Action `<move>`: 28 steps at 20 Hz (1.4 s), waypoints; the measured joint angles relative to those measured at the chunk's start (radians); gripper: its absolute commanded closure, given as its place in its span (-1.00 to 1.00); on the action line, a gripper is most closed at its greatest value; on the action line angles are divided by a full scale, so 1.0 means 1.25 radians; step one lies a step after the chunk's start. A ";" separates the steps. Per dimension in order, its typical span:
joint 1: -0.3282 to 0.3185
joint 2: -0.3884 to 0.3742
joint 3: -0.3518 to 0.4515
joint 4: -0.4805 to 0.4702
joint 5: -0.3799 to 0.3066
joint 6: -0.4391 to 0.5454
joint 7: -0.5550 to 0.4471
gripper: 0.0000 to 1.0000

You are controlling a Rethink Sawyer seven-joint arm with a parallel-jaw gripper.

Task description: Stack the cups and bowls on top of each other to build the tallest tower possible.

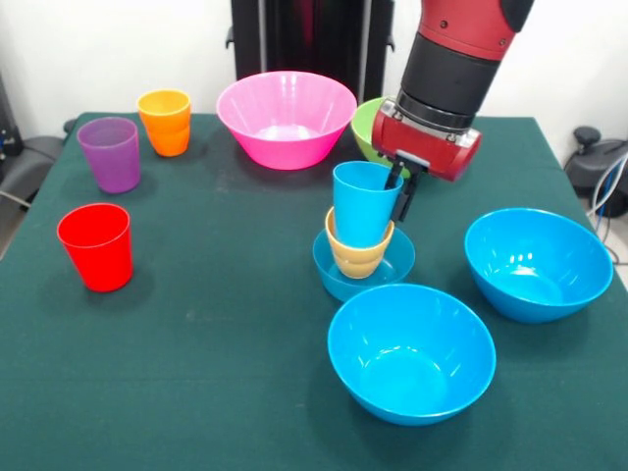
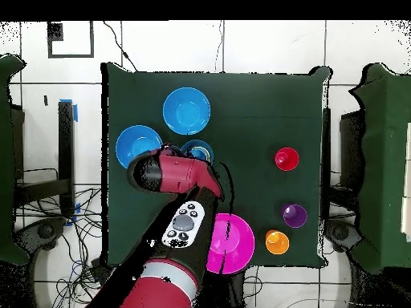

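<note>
**Inspector:** Green cloth covers the table (image 1: 196,392), with a white wall and a dark pedestal behind it. Start at the jaws.

**Assistant:** Gripper (image 1: 404,191) hangs at the rim of the light blue cup (image 1: 361,201), at the cup's 3 o'clock in the front view. One dark finger seems to dip inside the rim and the other runs down the outer wall, so the jaws look closed on that wall. Whether they are pinching or only touching, I cannot tell for certain.

**Inspector:** What is beneath the cup?

**Assistant:** It sits nested in the yellow-orange cup (image 1: 358,257), which stands in the small blue bowl (image 1: 339,278). That is the tower so far, three pieces.

**Inspector:** Surroundings?

**Assistant:** Taking the tower as centre, front view: one large blue bowl (image 1: 410,353) at 5 o'clock, another blue bowl (image 1: 538,263) at 3, green bowl (image 1: 365,132) at 12 behind the wrist, pink bowl (image 1: 287,118) at 11. Orange cup (image 1: 165,122) and purple cup (image 1: 109,153) lie at 10, red cup (image 1: 95,246) at 9, all well apart from the tower.

**Inspector:** Risks?

**Assistant:** My judgement: the blue cup leans slightly, so it may not be fully seated. A release with any sideways drag could tip it or pull the lower cup off the shallow bowl. Lifting away with a finger inside the rim could carry the cup along.
</note>
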 measured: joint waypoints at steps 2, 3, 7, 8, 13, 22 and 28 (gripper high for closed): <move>0.000 -0.001 0.003 0.000 0.000 0.000 0.000 1.00; 0.000 -0.001 0.004 0.001 0.000 0.000 0.000 1.00; 0.000 -0.001 0.008 0.001 0.000 0.003 0.000 1.00; 0.000 -0.001 0.009 0.001 0.000 0.006 0.000 1.00; 0.001 -0.001 0.008 0.001 0.000 0.048 0.000 1.00; 0.013 0.001 0.003 0.000 0.000 0.139 0.000 1.00; 0.011 0.001 0.003 0.000 0.000 0.141 0.000 1.00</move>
